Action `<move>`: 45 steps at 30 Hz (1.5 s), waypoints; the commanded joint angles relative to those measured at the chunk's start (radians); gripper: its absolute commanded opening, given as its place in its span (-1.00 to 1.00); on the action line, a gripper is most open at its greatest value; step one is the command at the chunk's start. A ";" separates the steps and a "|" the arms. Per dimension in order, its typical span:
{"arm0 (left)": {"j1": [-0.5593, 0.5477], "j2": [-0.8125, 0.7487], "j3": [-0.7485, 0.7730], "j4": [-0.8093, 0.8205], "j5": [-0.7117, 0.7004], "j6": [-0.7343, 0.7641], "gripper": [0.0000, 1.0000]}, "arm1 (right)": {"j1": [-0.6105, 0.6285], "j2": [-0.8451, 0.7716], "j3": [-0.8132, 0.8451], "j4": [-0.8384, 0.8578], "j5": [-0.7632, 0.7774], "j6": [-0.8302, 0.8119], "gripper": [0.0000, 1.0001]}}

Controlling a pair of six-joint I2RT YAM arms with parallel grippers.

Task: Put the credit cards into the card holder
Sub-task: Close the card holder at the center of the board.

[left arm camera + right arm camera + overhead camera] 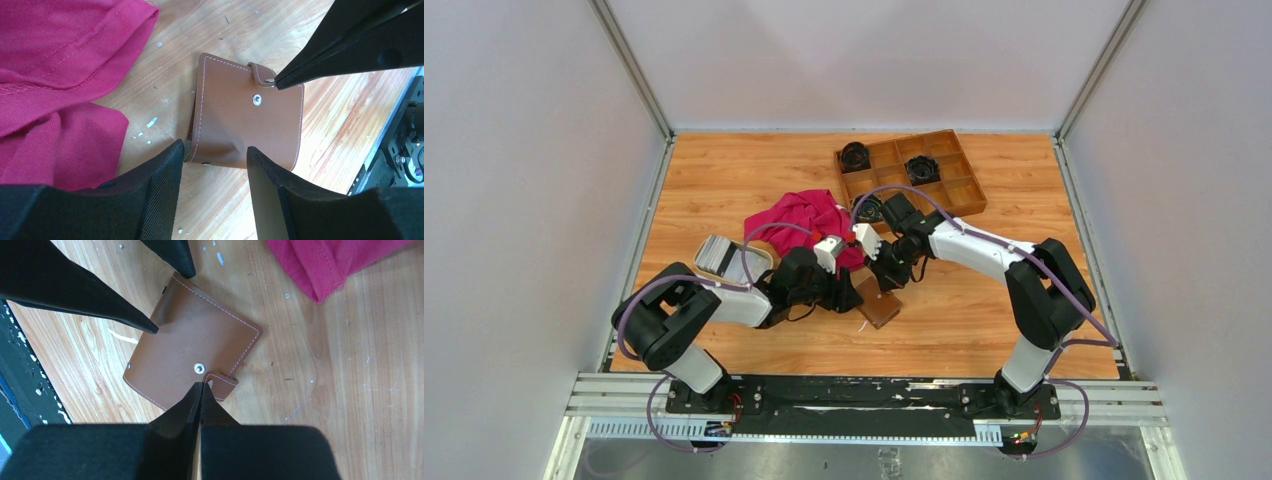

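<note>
Top external view: the card holder (880, 309) lies folded on the surface (984, 320), near centre. The left gripper (215, 150) holds its jaws apart at the holder's left edge. The right gripper (201, 386), jaws together, touches the snap tab (222, 380). Farther left sit the credit cards (716, 256), beside a red cloth (809, 218).

Bare table (964, 320) lies open right of the card holder (881, 308). The red cloth (804, 218) lies near its far-left side; the left fingers (150, 195) straddle one edge, and the right fingers (192, 407), pressed together, meet its snap tab (222, 379).
</note>
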 commanded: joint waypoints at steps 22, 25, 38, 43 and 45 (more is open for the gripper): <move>-0.025 0.038 -0.100 0.215 0.031 -0.157 -0.01 | 0.000 0.047 0.022 -0.079 -0.109 -0.012 -1.00; -0.025 0.038 -0.100 0.218 0.032 -0.158 -0.02 | 0.011 0.059 0.024 -0.079 -0.097 -0.010 -1.00; -0.025 0.054 -0.105 0.238 0.038 -0.169 -0.04 | 0.030 0.059 0.022 -0.062 -0.088 0.005 -1.00; -0.027 0.064 -0.104 0.248 0.041 -0.174 -0.04 | 0.039 0.061 0.020 -0.066 -0.117 -0.001 -1.00; -0.027 0.066 -0.105 0.250 0.041 -0.174 -0.04 | 0.046 0.059 0.020 -0.066 -0.115 -0.003 -1.00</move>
